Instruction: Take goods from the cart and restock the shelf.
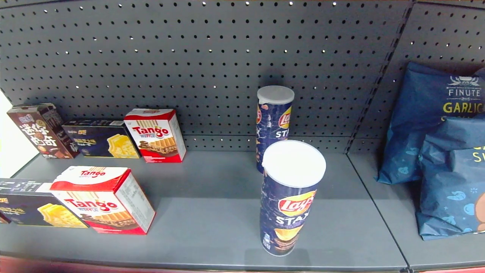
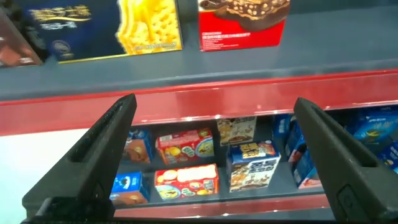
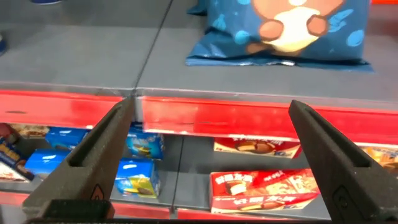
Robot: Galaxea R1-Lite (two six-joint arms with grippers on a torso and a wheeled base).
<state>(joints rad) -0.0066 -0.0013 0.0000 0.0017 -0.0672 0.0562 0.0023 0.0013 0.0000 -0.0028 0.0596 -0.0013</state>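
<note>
Grey metal shelf with red front edge meets a perforated back panel.

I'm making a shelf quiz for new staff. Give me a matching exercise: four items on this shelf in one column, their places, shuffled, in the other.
Items: 1 front chip can; 2 rear chip can; 3 blue snack bags; 4 brown box.
Places: A far left, at the back; B far right; C middle, at the back; D middle, near the front.
Pairs: 1-D; 2-C; 3-B; 4-A.
</note>
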